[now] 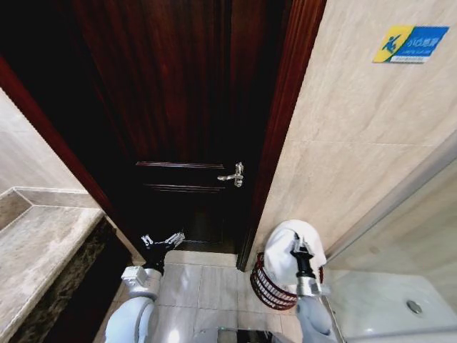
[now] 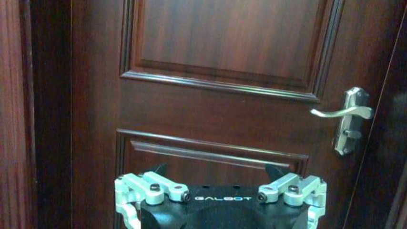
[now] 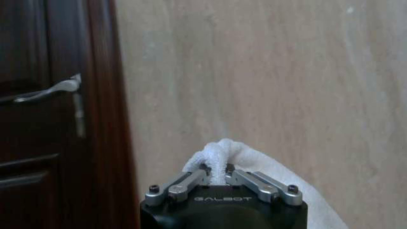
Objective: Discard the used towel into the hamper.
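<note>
right gripper [image 1: 298,245] pinches a bunched fold of the white towel [image 1: 282,261] between its closed fingers, holding it over the hamper [image 1: 265,284]. in the right wrist view the right gripper [image 3: 216,168] has its two silver fingers [image 3: 184,182] drawn together on a raised ridge of the towel [image 3: 279,175], whose cloth looks soft and nubbly, like terry, and falls away in a rounded drape to either side. from the head view the towel hangs as a pale, domed bundle that covers most of the hamper's mouth; whether its lower edge touches the rim is hard to tell. the hamper is a small round basket of reddish-brown openwork with thin ribs, standing on the pale tiled floor [image 1: 200,282] just beside the beige tiled wall [image 1: 357,136] and near the dark wooden door [image 1: 178,107]. the silver door handle [image 1: 233,175] sits above and to the robot's left of it.

left gripper [image 1: 163,240] is held low in front of the door, well apart from the towel, with its fingers spread open and nothing between them. in the left wrist view the left gripper [image 2: 219,172] faces the door panels, with the handle [image 2: 346,117] off to one side.
</note>
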